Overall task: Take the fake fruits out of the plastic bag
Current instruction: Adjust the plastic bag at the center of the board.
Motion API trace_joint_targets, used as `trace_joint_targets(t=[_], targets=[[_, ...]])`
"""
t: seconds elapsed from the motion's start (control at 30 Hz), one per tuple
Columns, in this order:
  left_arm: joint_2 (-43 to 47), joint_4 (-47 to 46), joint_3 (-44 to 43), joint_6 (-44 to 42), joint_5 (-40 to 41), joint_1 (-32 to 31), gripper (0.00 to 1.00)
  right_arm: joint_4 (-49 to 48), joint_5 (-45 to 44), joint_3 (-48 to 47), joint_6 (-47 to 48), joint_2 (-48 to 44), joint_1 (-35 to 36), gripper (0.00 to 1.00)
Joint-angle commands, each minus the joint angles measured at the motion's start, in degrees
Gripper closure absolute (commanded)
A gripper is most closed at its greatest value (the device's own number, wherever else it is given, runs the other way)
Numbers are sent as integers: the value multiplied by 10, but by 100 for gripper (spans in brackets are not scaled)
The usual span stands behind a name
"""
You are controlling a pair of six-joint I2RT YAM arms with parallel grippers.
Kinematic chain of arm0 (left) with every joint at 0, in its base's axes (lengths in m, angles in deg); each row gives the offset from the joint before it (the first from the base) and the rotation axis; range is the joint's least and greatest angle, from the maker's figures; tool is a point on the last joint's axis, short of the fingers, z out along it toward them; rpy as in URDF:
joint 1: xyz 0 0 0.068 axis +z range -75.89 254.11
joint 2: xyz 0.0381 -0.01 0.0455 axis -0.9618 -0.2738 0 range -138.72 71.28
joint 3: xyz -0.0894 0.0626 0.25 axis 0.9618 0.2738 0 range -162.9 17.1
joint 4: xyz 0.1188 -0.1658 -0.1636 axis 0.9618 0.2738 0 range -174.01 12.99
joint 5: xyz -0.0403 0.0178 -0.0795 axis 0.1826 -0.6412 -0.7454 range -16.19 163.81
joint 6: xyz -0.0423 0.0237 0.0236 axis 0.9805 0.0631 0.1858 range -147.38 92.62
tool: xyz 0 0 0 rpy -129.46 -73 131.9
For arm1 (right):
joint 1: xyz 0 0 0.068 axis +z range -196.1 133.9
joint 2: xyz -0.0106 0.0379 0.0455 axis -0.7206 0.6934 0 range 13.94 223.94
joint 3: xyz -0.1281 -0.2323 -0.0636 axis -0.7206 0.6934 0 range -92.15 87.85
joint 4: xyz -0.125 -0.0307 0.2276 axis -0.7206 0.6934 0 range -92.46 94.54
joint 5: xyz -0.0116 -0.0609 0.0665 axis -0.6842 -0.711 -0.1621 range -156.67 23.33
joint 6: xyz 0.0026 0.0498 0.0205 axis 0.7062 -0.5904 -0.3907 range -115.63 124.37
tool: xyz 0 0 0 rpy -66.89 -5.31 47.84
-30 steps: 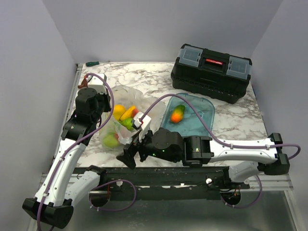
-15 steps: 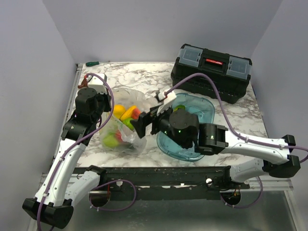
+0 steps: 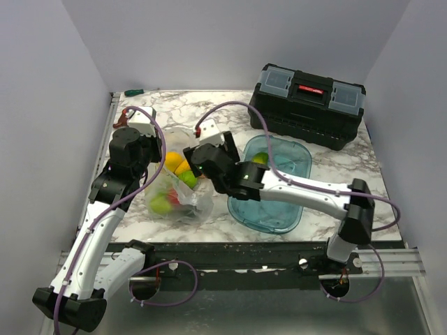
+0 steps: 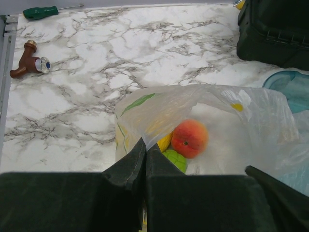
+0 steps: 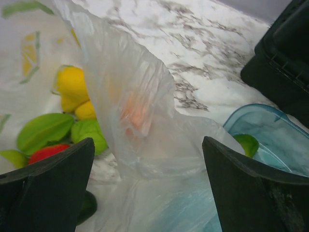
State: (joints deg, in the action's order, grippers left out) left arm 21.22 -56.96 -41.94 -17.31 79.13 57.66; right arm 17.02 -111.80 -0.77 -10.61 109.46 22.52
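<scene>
The plastic bag (image 3: 183, 202) lies left of centre, holding several fake fruits: a peach (image 4: 189, 138), a lemon (image 5: 72, 84), a lime (image 4: 175, 159) and a red fruit (image 5: 46, 152). My left gripper (image 4: 145, 145) is shut on the bag's left rim and holds it up. My right gripper (image 5: 148, 142) stands open over the bag's right side (image 3: 198, 166). A loose fold of plastic rises between its fingers, and the peach shows through it. One more green fruit (image 5: 248, 143) lies in the blue tray (image 3: 279, 209).
A black toolbox (image 3: 307, 105) stands at the back right, just behind the tray. A green screwdriver (image 4: 41, 11) and a brown tap fitting (image 4: 29, 65) lie at the far left. The right arm stretches across the tray from the right.
My right arm has moved back and down from the bag's front to the bag's mouth. The left gripper has held still on the bag.
</scene>
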Motion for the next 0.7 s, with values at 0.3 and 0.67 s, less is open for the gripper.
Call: trace_joint_targets(t=[0.3, 0.67], targets=[[14, -11, 3, -2, -21, 2, 100, -11, -308, -49, 57, 105, 1, 15], [16, -12, 5, -2, -27, 1, 100, -264, -117, 16, 301, 34, -34, 91]])
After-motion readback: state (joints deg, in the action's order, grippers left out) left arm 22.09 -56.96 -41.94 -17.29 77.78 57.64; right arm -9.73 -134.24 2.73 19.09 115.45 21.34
